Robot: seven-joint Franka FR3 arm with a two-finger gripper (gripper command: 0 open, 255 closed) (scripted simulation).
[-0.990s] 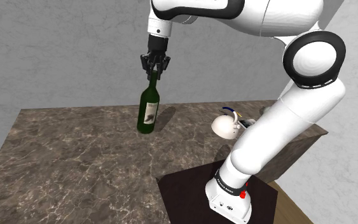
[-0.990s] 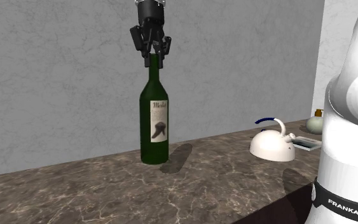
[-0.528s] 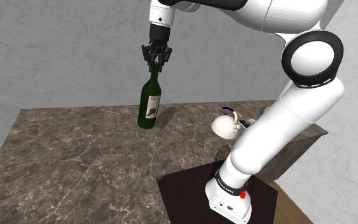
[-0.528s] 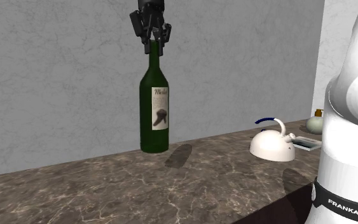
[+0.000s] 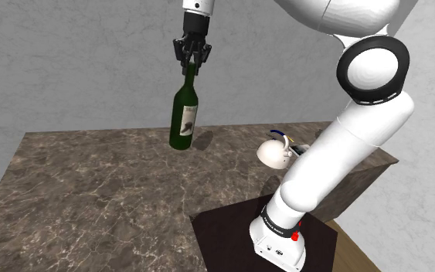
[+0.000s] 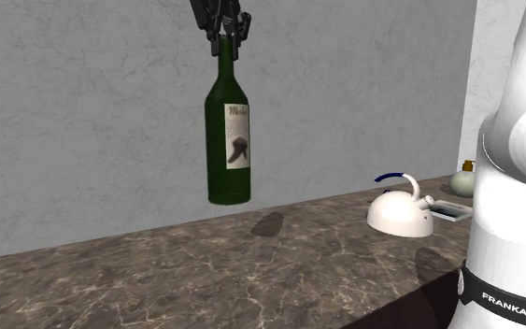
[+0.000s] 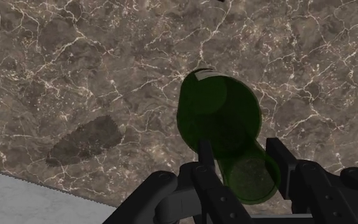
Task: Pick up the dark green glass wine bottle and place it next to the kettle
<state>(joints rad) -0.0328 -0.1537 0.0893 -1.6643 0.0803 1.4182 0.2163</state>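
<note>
Bottle [image 5: 185, 116] hangs clear of the table [image 5: 92, 193], dark green and nearly upright, with the fingers [image 7: 206, 167] clamped on its neck just under the mouth. The step in hand looks to be the carry toward the kettle [image 5: 274, 154], which sits well apart toward the shoulder view's right. With so high a grip the body may swing, so travel slowly, stay high until beside the kettle, then lower straight onto bare table without touching it.
</note>
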